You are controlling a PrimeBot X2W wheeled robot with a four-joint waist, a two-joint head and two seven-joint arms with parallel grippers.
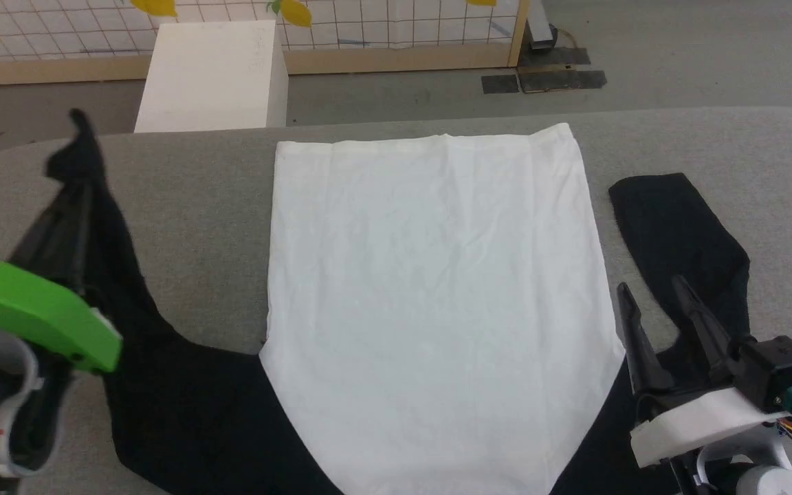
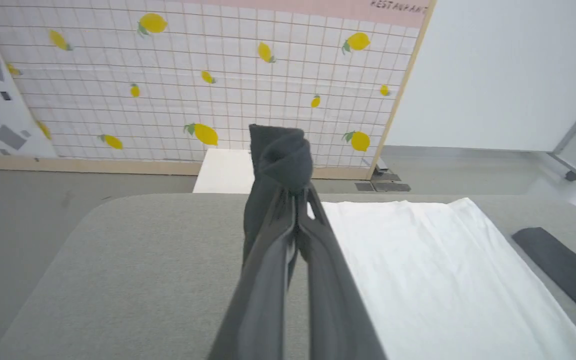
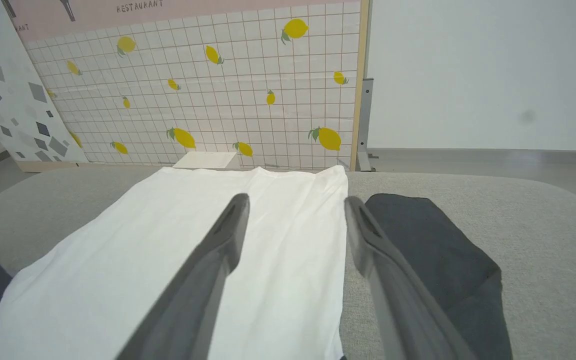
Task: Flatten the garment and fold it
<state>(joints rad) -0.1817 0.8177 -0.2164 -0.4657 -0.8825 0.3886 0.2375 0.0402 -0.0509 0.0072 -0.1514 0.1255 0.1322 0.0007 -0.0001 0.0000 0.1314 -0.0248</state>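
Cloth fills the grip of my left pincer (image 1: 83, 184). Its two long dark fingers are pressed together with barely a slit between them, clamped on the black left sleeve (image 1: 117, 275) of the white-bodied, black-sleeved raglan shirt (image 1: 437, 275). The cuff (image 2: 282, 155) bunches in a knot just past my fingertips. The sleeve hangs clear of the grey felt-covered table (image 1: 196, 199) over its left part, running from my grip down to the black shoulder at the table's near edge.

My right pincer (image 1: 650, 289) is spread wide and holds nothing. It sits above the near right part of the table, over the shirt's right shoulder. Seen along its own fingers, one lies over the white body and the other over the strip between the body and the black right sleeve (image 3: 433, 250). Whether the tips touch cloth I cannot tell.

The shirt lies in the middle of the table, its white body flat with light creases. Its long axis runs from the table's near edge to its far edge, shoulders toward the near edge and straight hem toward the far edge. The right sleeve lies flat on the table just beside the body, its cuff end pointing toward the far edge. A white box (image 1: 210, 75) stands beyond the table's far edge.
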